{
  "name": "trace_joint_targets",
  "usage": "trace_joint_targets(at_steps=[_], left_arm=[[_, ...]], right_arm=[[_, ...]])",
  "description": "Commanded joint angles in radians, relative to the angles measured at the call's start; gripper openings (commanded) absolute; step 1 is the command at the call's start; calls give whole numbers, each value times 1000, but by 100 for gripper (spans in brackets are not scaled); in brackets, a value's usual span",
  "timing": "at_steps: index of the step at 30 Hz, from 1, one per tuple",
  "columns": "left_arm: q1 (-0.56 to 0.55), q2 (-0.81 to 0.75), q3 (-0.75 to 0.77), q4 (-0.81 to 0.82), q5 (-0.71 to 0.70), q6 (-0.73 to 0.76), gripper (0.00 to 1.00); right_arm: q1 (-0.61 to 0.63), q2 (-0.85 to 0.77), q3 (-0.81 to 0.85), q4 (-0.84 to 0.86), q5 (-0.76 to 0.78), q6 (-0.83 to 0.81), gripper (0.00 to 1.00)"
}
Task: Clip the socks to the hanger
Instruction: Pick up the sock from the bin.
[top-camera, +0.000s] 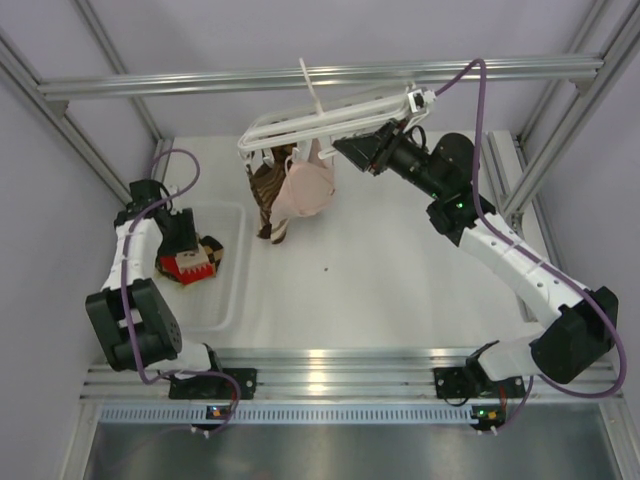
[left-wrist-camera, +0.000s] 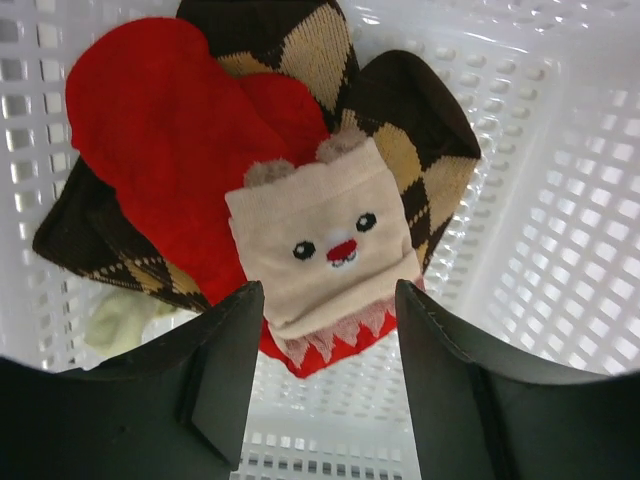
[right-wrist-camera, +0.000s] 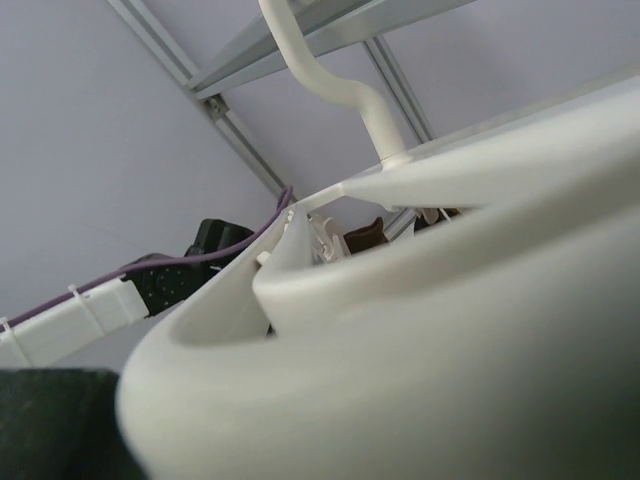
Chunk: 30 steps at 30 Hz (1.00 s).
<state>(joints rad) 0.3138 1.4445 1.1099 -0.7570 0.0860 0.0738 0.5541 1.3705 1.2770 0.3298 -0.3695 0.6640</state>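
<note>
The white hanger (top-camera: 330, 118) hangs by its hook from the top rail. A brown striped sock (top-camera: 267, 195) and a pale pink sock (top-camera: 310, 190) hang from its clips. My right gripper (top-camera: 368, 148) is at the hanger's right part; in the right wrist view the hanger frame (right-wrist-camera: 420, 330) fills the picture and hides the jaws, which seem shut on it. My left gripper (top-camera: 188, 250) is open inside the basket. Its fingers straddle the cuff of a red sock (left-wrist-camera: 150, 130) that has a cream bear-face panel (left-wrist-camera: 325, 240). Brown argyle socks (left-wrist-camera: 410, 130) lie under it.
The socks lie in a white perforated basket (top-camera: 232, 270) at the left of the table; its mesh wall (left-wrist-camera: 560, 200) is close on the right. A pale green piece of fabric (left-wrist-camera: 125, 320) lies under the pile. The aluminium rail (top-camera: 200, 82) crosses above.
</note>
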Motion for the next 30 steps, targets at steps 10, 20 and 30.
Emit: trace_joint_targets(at_steps=[10,20,30], left_arm=[[-68,137,-15,131,-166,37,42],[-68,-74,77,-34,-57,56,0],[-68,-429,154,-47,73,132,0]], right_arm=[[-25,-2,19,3,-26,-1,0],[-25,4,16,5,-26,0,0],[-25,-4,5,14,-34,9,0]])
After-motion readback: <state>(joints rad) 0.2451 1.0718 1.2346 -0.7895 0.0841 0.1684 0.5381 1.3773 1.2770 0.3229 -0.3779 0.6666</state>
